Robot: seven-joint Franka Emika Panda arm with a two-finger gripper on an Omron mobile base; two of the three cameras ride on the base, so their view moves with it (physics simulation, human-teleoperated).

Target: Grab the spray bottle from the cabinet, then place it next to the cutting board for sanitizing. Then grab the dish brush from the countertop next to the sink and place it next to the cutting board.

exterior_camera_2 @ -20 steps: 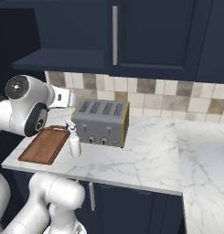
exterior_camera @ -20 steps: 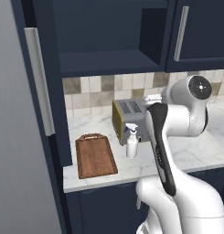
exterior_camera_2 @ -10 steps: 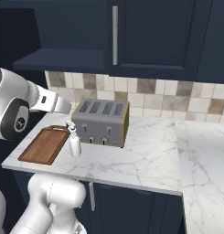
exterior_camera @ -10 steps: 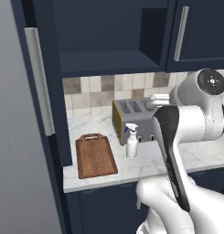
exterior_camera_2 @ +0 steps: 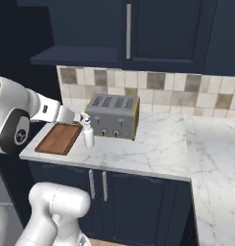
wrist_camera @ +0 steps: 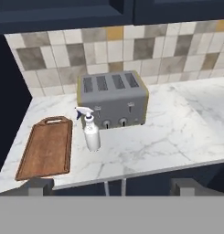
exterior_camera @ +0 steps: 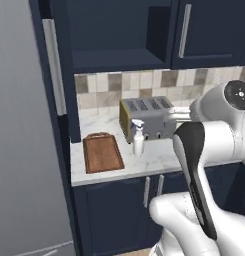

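The cabinet point(exterior_camera: 119, 35) is the biggest thing here: dark navy, mounted on the wall above the counter, with an open shelf recess and a long grey bar handle point(exterior_camera: 183, 31) on the door to the right of it. Below it runs a backsplash point(wrist_camera: 127, 50) of beige, tan and grey tiles.

The countertop point(wrist_camera: 177, 132) is white with grey veins and sits on dark navy base cabinets point(exterior_camera_2: 114, 192) with 2 slim grey pulls.

A grey toaster point(wrist_camera: 112, 98) with 4 slots and yellowish side panels stands against the backsplash.

The cutting board point(wrist_camera: 45, 147) is a reddish-brown wooden rectangle with a raised rim and a small handle at its far short end. It lies flat near the left end of the countertop, long side running front to back.

The spray bottle point(wrist_camera: 91, 130) is a small white plastic cylinder with a white trigger head and a bluish nozzle pointing toward the cutting board. It stands upright on the countertop, between the cutting board and the toaster, just in front of the toaster's left front corner and near the board's right edge without touching either.

The gripper point(wrist_camera: 111, 186) hangs back from the counter edge, facing the toaster and bottle. Its 2 dark fingertips point(wrist_camera: 38, 185) stand wide apart with nothing between them
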